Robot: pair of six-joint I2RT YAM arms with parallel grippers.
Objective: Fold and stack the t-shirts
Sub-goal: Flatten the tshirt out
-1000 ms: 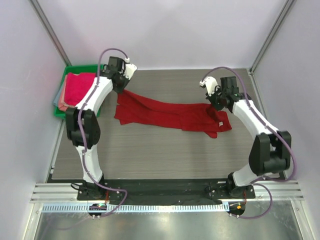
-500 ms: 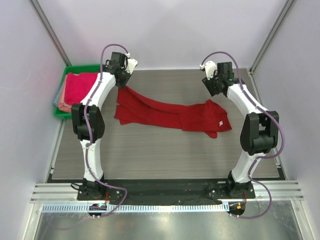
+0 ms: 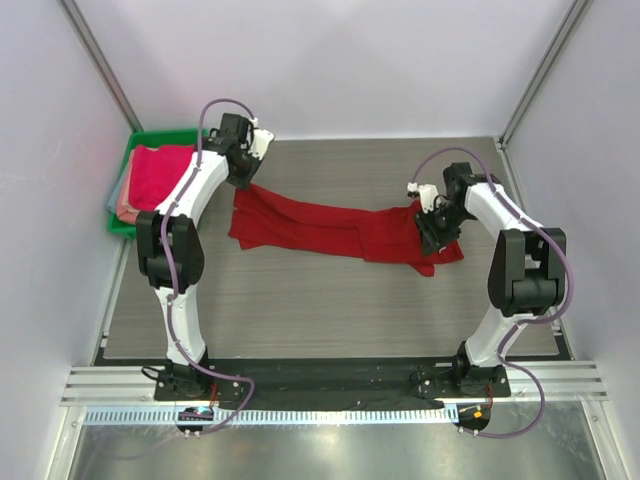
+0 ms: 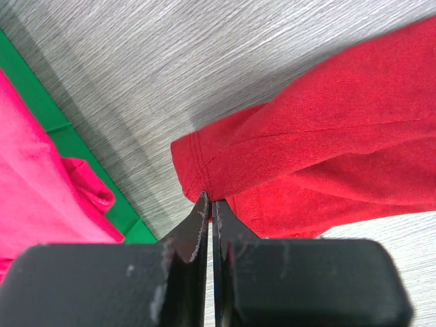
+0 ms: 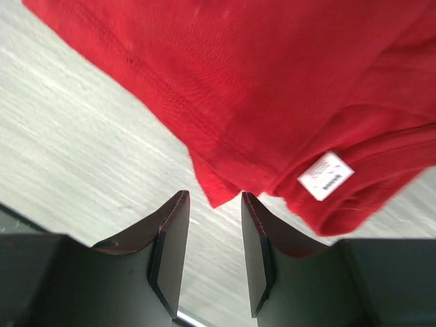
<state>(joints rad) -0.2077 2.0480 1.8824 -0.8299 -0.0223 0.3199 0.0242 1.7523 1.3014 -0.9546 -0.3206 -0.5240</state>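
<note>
Shirt [image 3: 330,228], deep red, lies stretched across table [image 3: 300,300] centre. L gripper [image 4: 211,201] clamped on its far-left hem. R gripper [image 5: 214,197] has dropped back to right corner by white label [image 5: 325,175], jaws apart astride it; regrasp likely next.

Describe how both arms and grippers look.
The left arm and right arm have white links, black joints and looping mauve cables. The left gripper and right gripper each carry two flat, tapered black fingers.
</note>
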